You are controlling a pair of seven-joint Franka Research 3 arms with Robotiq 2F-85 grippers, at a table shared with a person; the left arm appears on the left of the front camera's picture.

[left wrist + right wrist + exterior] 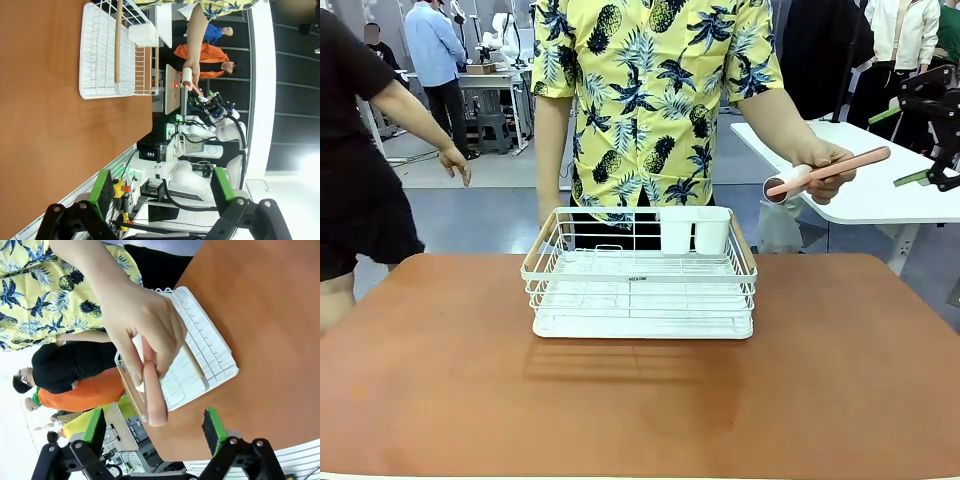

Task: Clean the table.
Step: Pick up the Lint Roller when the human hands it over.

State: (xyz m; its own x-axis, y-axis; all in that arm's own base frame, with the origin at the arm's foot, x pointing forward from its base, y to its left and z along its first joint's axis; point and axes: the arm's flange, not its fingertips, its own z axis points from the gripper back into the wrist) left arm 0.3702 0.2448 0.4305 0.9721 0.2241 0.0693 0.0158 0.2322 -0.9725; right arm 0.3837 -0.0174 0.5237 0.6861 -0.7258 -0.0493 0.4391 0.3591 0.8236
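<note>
Gaping wide, the right gripper (154,432) holds nothing; its two green pads (95,425) stand at the bottom of the wrist view with open space between them. Into that space, from the middle of the frame, points the pink handle (152,390) of a lint roller (790,183). Its rounded end is about level with the pad tips and touches neither, as far as the view shows. The person's hand (145,320) grips the handle higher up, fingers wrapped close to the white roller head. Behind the hand lies the white wire rack (205,350), and under it the reddish-brown table (270,315) fills the right of the frame; in the front view it spans the whole lower half.

The step in hand looks like a handover. To do it well, the gripper should slide further along the handle so the pads meet the pink shaft squarely, not its rounded end, and stay well short of the person's fingers. It should close only once the shaft is centred, and pull away only when the hand lets go.

The left gripper (162,187) also stands wide and empty, at the bottom of its own view.
</note>
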